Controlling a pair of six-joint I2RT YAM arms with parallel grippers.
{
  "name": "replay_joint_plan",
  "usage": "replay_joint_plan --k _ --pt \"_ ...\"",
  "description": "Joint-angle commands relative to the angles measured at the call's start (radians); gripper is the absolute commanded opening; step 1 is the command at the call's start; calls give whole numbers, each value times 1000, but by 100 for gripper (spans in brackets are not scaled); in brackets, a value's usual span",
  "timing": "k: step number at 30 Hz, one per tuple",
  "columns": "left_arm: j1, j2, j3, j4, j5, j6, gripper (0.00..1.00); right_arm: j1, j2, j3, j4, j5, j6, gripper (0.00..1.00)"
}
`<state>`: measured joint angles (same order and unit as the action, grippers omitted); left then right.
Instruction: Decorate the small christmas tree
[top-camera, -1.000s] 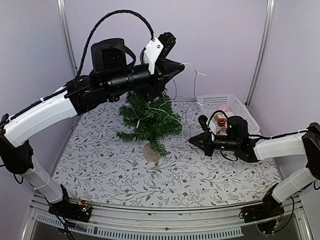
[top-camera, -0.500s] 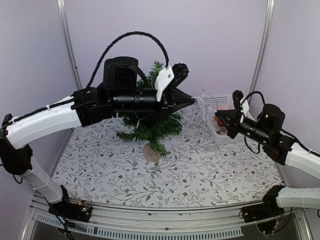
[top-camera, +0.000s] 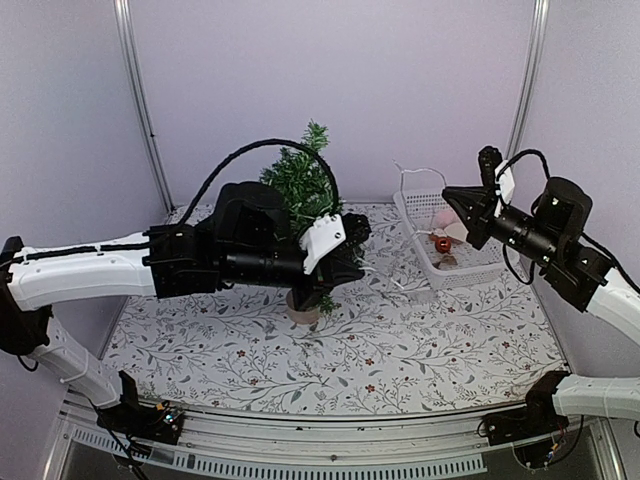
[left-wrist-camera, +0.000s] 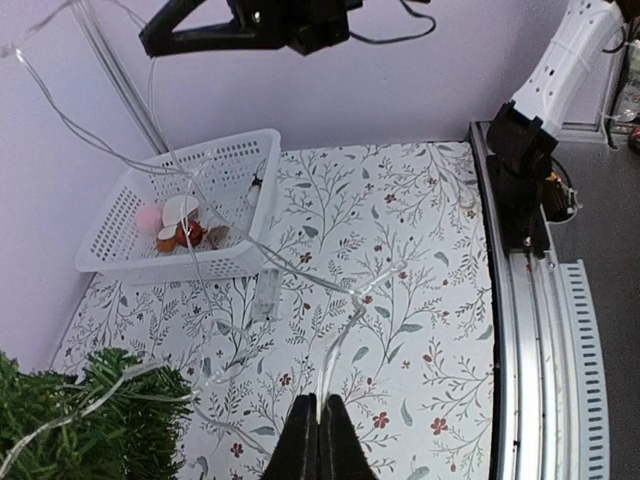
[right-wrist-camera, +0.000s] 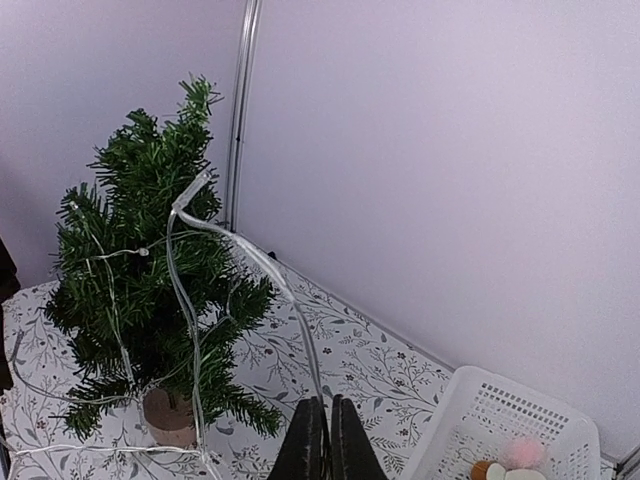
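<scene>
Left claw (left-wrist-camera: 318, 402) lowered by the small christmas tree (top-camera: 298, 185), right claw (right-wrist-camera: 320, 402) raised, both clamped on light wire (left-wrist-camera: 336, 345)

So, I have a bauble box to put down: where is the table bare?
Bare: the near strip of table, in front of tree and basket. Crowded: between tree and basket, where the left gripper holds the wire.
</scene>
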<state>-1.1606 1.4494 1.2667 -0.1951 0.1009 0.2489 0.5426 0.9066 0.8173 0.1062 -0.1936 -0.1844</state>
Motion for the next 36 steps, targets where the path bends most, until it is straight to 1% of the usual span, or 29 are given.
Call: replay_joint_plan --k 1,5,7,12,16,20,21,25,29,31,33,35,36 --pt "-11 -22 -48 65 -76 -22 0 -3 18 38 -42 -16 -39 0" --pt "-13 14 -23 61 -77 -13 0 -2 24 40 -43 -23 -40 0" --pt "-13 3 -28 73 -63 -28 0 -3 25 45 -43 -24 -41 0" --pt "-13 -142 -124 143 -97 -73 0 -3 20 85 -50 -31 -63 0" --pt "-11 -235 -211 167 -179 -100 0 -3 35 145 -58 -61 -83 0" --pt "-7 -276 -283 178 -210 -132 0 -2 84 220 -62 -127 -94 0" --pt "-7 -286 -302 214 -214 -142 0 -2 94 238 -62 -143 -95 0" --pt "-3 -328 -378 256 -275 -183 0 3 139 315 -59 -193 -102 0" --pt "7 -367 -430 279 -361 -221 0 51 181 391 -77 -200 -149 0" --pt "13 -375 -439 280 -373 -233 0 80 208 420 -87 -202 -168 0" --pt "15 -372 -438 267 -371 -240 4 103 226 441 -94 -200 -187 0" --pt "15 -372 -431 254 -345 -246 15 119 242 456 -101 -192 -200 0" --pt "15 -376 -424 251 -327 -245 23 126 248 464 -105 -188 -211 0"
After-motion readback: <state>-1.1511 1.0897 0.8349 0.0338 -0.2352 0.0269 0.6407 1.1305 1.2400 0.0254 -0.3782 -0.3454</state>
